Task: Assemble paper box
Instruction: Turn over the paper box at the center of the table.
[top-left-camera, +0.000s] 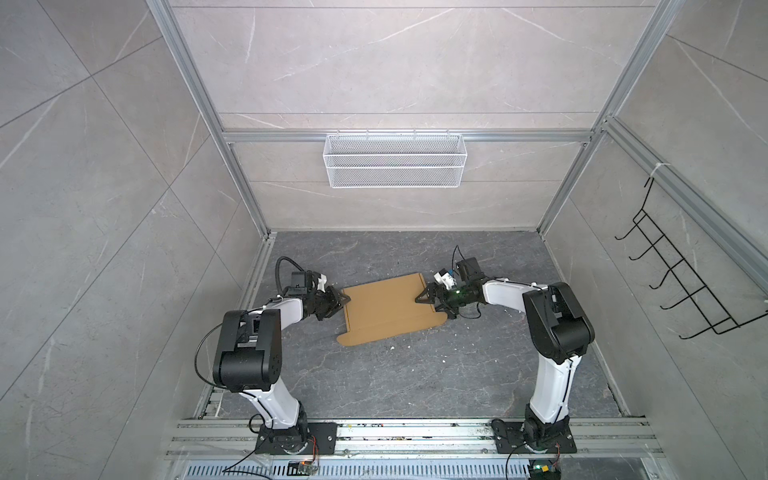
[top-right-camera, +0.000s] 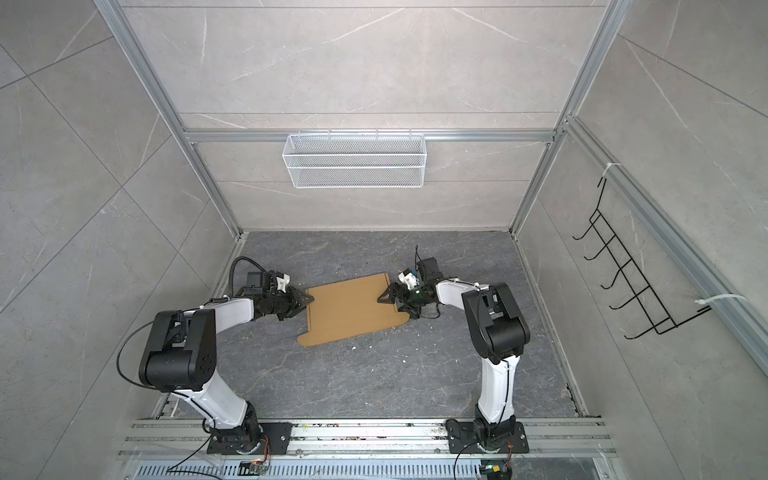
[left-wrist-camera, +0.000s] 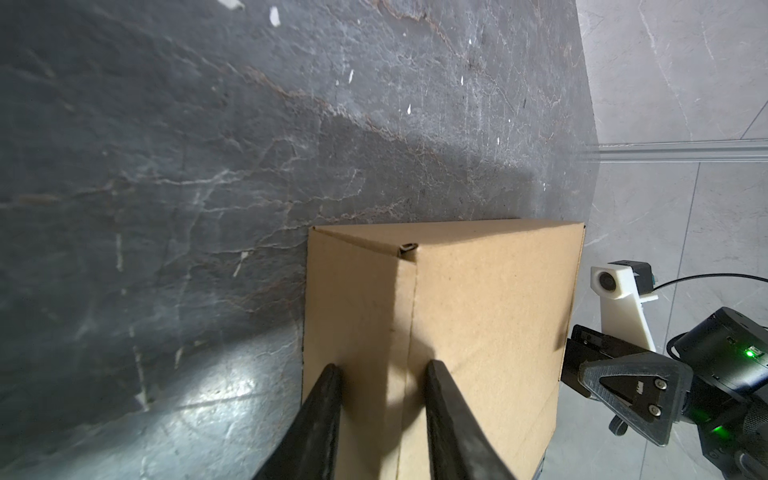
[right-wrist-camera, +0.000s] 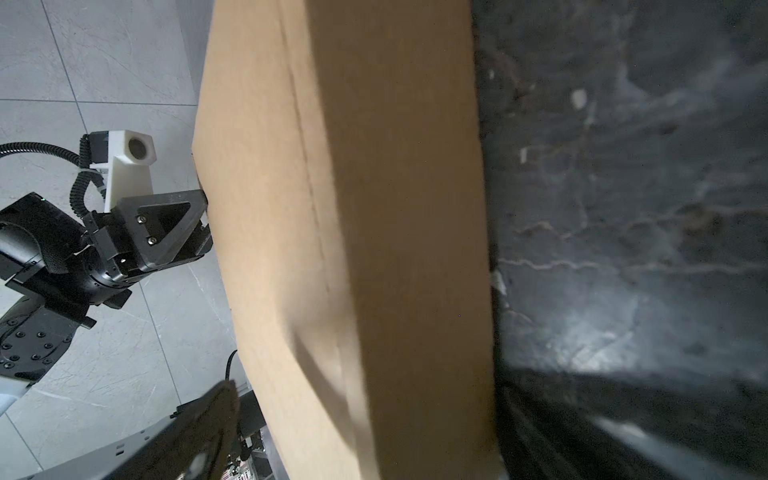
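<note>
**Paper box (top-left-camera: 386, 309) in mid tabletop (top-left-camera: 415, 374)**

Looks light, thin and bendy; easy to crease. Best held at the side edges. Left fingers (left-wrist-camera: 328, 415) a little apart at its left edge; cannot tell if pinching. Right fingers (left-wrist-camera: 640, 386) wide apart at its right edge. Lots of bare room in front.

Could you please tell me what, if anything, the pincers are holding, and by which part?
The left pincer appears to clamp the paper box at the edge nearest that arm; the right pincer stands open at the opposite edge, gripping nothing.
</note>
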